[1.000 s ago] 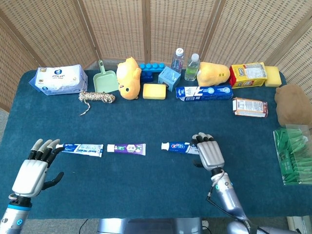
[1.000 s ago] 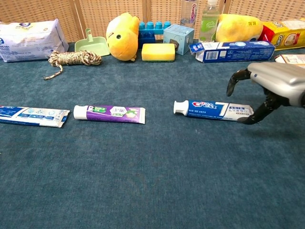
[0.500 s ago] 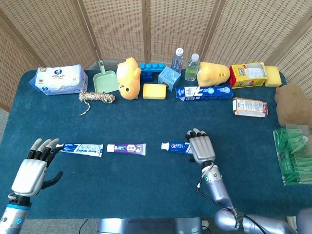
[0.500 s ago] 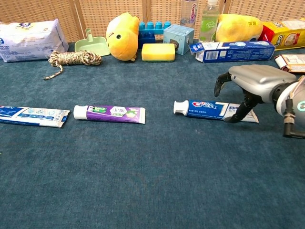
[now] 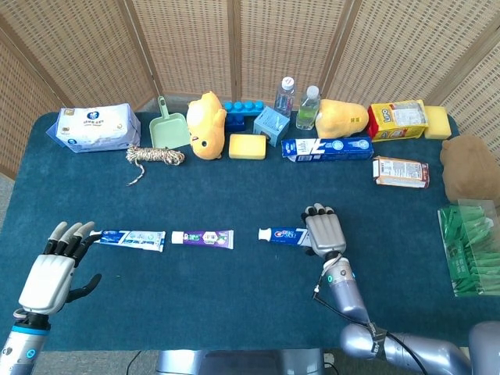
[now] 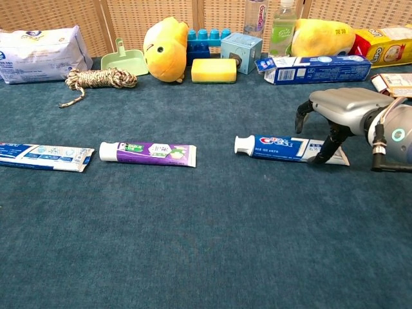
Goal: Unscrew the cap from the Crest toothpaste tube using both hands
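Right robot hand (image 6: 335, 112) moved over Crest tube (image 6: 283, 147).

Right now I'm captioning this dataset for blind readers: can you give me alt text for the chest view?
The right hand arches over the flat end of a Crest toothpaste tube lying on a blue table, fingers spread, cap still on. To its left lie a purple tube and a pale blue tube; toys, bottles and boxes line the back edge.

The tube (image 6: 283, 147) under the silver right hand (image 6: 338, 109) is blue, white and red. The table (image 6: 206, 244) is dark blue.
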Controlling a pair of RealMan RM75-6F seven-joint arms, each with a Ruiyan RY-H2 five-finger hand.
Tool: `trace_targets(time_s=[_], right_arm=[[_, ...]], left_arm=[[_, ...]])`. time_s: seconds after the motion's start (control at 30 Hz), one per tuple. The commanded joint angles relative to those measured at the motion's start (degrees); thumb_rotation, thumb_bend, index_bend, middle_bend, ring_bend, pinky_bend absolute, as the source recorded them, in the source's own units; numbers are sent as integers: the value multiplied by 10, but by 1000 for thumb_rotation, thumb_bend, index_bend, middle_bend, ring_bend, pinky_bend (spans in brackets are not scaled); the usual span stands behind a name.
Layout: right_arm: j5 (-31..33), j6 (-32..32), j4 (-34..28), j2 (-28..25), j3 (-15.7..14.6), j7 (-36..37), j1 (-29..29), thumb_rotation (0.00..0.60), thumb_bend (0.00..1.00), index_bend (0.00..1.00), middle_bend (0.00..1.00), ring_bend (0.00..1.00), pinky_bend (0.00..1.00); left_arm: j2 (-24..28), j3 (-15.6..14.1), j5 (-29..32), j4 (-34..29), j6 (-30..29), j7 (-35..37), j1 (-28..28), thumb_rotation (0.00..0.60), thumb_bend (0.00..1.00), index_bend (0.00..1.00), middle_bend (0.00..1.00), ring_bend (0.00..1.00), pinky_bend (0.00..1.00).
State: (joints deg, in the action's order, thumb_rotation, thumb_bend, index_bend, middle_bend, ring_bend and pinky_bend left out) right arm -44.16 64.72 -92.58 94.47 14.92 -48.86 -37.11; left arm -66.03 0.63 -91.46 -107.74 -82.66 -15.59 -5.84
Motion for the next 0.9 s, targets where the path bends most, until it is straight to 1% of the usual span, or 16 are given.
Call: trace_targets(time_s=[0.03, 0.57, 0.7, 0.8, 0.83, 0.9], right_arm=[[8, 3, -3, -2, -3, -5, -6, 600, 215, 375, 254, 139, 211], [42, 8, -2, 3, -19, -7, -33, 600, 222, 389, 261, 139, 217], [56, 8, -4, 6, -16, -11, -44, 600, 230, 420, 265, 140, 219], [61, 9, -4, 8, -14, -10, -50, 600, 238, 503, 294, 176, 229], [61, 9, -4, 9, -12, -6, -52, 600, 241, 552, 328, 213, 243], [49, 10, -2, 12, -9, 12, -53, 600, 255, 639, 413, 306, 303]], left_arm=[[0, 0, 0, 0, 0, 0, -1, 600, 240, 199, 115, 106, 0], [-1, -5, -4, 1, -6, 1, -2, 600, 240, 199, 113, 106, 0], [-1, -6, -5, 1, -7, 3, -2, 600, 240, 199, 110, 105, 0], [0, -7, -7, 1, -11, 4, -1, 600, 240, 199, 107, 105, 0], [1, -7, -7, 1, -12, 5, 0, 600, 240, 199, 107, 105, 0], [3, -8, -10, 0, -19, 8, 3, 600, 240, 199, 106, 105, 0]])
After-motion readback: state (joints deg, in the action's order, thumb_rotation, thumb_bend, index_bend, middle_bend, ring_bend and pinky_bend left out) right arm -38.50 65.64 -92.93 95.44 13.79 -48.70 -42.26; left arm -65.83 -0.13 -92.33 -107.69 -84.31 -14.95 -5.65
